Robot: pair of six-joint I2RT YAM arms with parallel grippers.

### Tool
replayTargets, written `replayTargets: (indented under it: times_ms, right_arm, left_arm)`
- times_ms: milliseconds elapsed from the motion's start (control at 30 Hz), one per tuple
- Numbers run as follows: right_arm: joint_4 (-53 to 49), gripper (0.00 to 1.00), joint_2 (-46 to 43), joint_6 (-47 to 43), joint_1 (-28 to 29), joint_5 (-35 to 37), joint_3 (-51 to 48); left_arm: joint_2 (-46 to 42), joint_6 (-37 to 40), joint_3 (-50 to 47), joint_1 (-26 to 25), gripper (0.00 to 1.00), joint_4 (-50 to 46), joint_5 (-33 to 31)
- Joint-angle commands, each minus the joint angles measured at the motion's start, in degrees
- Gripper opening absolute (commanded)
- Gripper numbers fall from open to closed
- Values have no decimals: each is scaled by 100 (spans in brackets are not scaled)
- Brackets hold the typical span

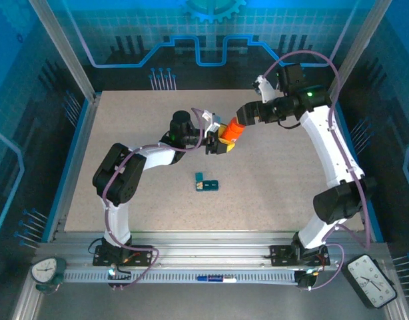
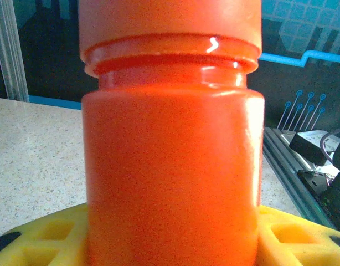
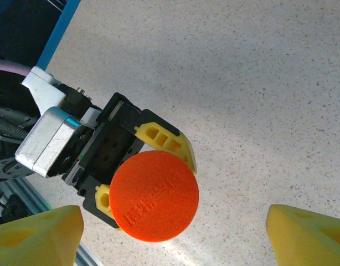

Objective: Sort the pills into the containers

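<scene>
Containers (image 1: 206, 181) lie nearward of left hand (image 1: 224, 141) gripping orange bottle (image 1: 234, 128).

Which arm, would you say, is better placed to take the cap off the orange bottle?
Probably the right: the right gripper faces the cap, open, a finger either side, while the left gripper holds the bottle.

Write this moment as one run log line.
left gripper: shut on orange bottle | right gripper: open above cap | containers: on table
</scene>
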Motion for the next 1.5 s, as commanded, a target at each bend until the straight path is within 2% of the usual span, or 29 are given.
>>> replayTargets:
  times_ms: [0, 433, 600, 767, 1467]
  right_arm:
    - [-225, 87, 139, -169, 133, 47, 223]
    - [-212, 87, 509, -220, 314, -27, 408]
    - [-203, 83, 576, -211, 327, -42, 397]
    - [-159, 74, 588, -170, 332, -116, 350]
    - [-28, 70, 570, -137, 420, -180, 103]
  left_arm:
    - [-211, 195, 15, 50, 0, -8, 43]
    - [-211, 193, 34, 51, 0, -29, 79]
    - [-209, 186, 34, 49, 0, -24, 79]
    - [-216, 186, 26, 50, 0, -11, 70]
    - [-211, 180, 41, 41, 0, -5, 73]
